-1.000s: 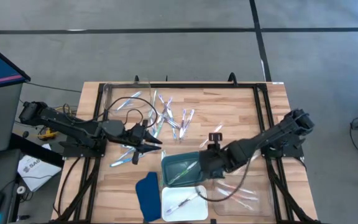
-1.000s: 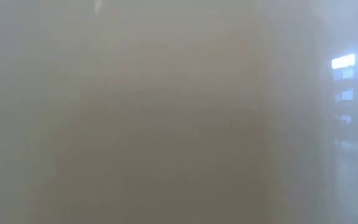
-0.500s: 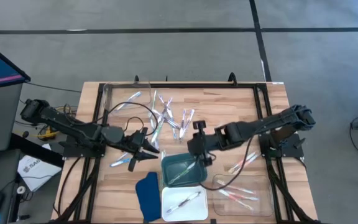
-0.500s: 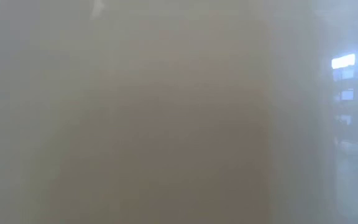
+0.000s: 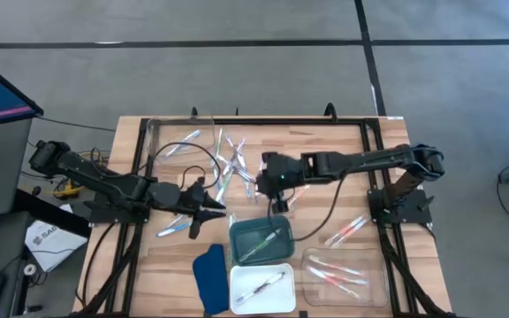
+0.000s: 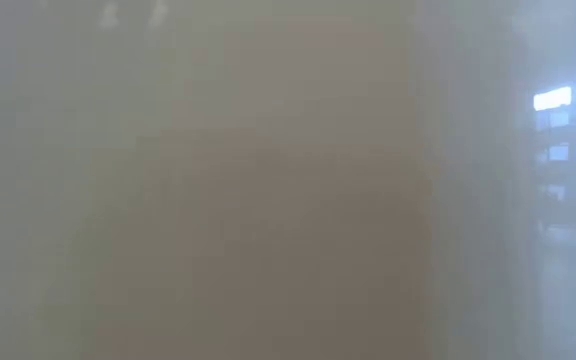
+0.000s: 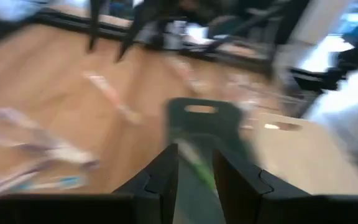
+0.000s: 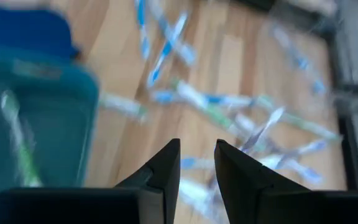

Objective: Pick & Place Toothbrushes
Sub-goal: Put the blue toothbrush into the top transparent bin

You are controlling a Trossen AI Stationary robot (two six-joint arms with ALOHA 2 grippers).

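Observation:
Several toothbrushes (image 5: 237, 166) lie in a loose pile on the wooden table, far of centre; the right wrist view shows them too (image 8: 229, 112). One green toothbrush (image 5: 263, 243) lies in the teal tray (image 5: 239, 231). My right gripper (image 5: 279, 201) hovers open and empty just right of the pile, its fingers (image 8: 166, 163) narrowly apart. My left gripper (image 5: 219, 210) waits left of the teal tray, narrowly open. Past its gap I see the tray (image 7: 201, 121) and the green toothbrush (image 7: 194, 167). The low view shows only haze.
A white tray (image 5: 281, 299) holding one toothbrush sits at the near edge, beside a dark blue flat piece (image 5: 208, 278). A clear tray (image 5: 374, 281) with pink toothbrushes is near right, and three more pink ones (image 5: 347, 230) lie loose. A few toothbrushes (image 5: 173, 225) lie near left.
My right gripper has swung from above the teal tray toward the far edge and left, ending beside the pile, and has turned as it went. Its finger gap looks unchanged. The green toothbrush stays in the teal tray.

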